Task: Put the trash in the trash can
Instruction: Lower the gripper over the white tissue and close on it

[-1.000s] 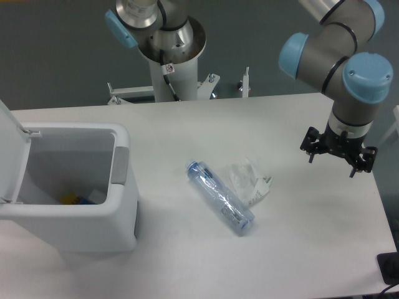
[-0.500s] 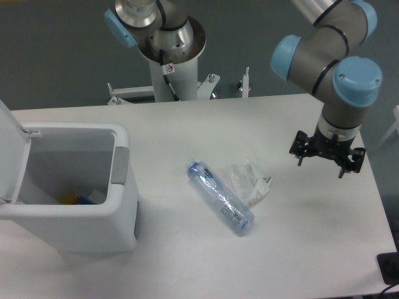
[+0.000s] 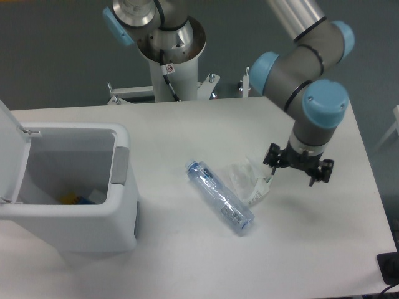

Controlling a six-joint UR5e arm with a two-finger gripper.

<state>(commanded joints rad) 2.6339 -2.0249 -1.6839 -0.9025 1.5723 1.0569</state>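
Now your hand (image 3: 298,168) hangs spread, holding nothing, just right of the wrapper (image 3: 248,179); the bottle (image 3: 219,197) lies beside it on the table (image 3: 187,131), well apart from the open trash can (image 3: 75,187).

The UR5e arm reaches in from the upper right, its grey links and blue-capped joints folding down to a wrist that points straight at the table. The gripper (image 3: 298,170) hangs low at the right — black fingers (image 3: 272,156) spread apart, holding nothing.
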